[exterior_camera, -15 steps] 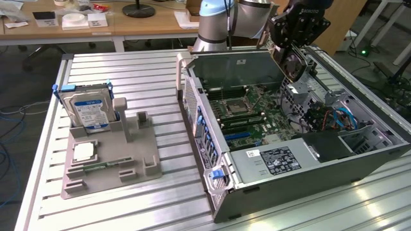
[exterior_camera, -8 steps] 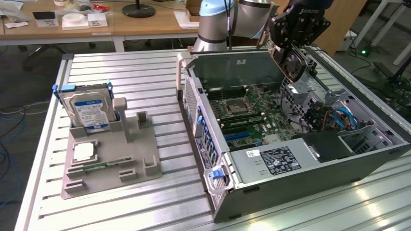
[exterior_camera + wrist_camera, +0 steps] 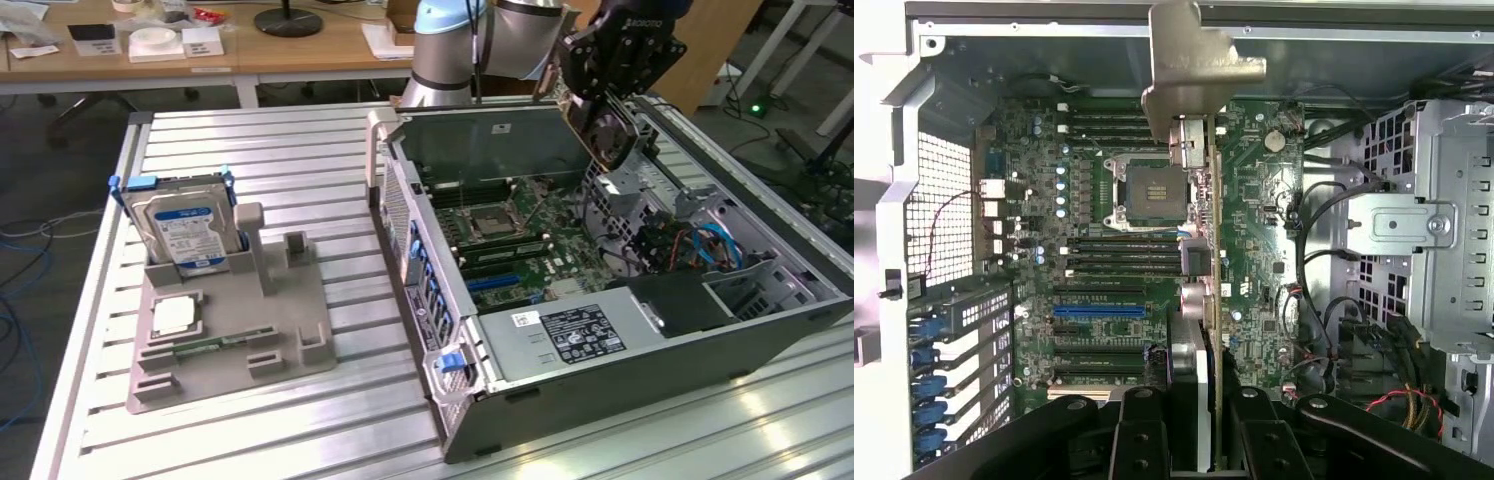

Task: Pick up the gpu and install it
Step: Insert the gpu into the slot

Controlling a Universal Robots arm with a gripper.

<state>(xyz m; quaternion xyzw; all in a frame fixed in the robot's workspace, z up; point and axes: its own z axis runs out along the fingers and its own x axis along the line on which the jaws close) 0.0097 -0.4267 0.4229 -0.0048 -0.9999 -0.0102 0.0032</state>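
Observation:
My gripper (image 3: 611, 95) hangs over the far right part of the open computer case (image 3: 441, 300), shut on the gpu (image 3: 614, 135). The card hangs below the fingers with its dark fan face showing, above the motherboard (image 3: 514, 245). In the wrist view the gpu (image 3: 1209, 250) is seen edge-on, its silver end bracket (image 3: 1199, 60) pointing away from the camera. The black fingers (image 3: 1139, 435) clamp it on both sides at my gripper (image 3: 1199, 445). A blue slot (image 3: 1099, 311) lies on the board beside the card's line, apart from it.
A grey holder (image 3: 287, 330) on the slatted table carries a hard drive (image 3: 187, 225), a processor (image 3: 174, 315) and a memory stick (image 3: 214, 345). Inside the case sit the power supply (image 3: 574, 335), a metal drive cage (image 3: 1444, 230) and loose cables (image 3: 1324, 290).

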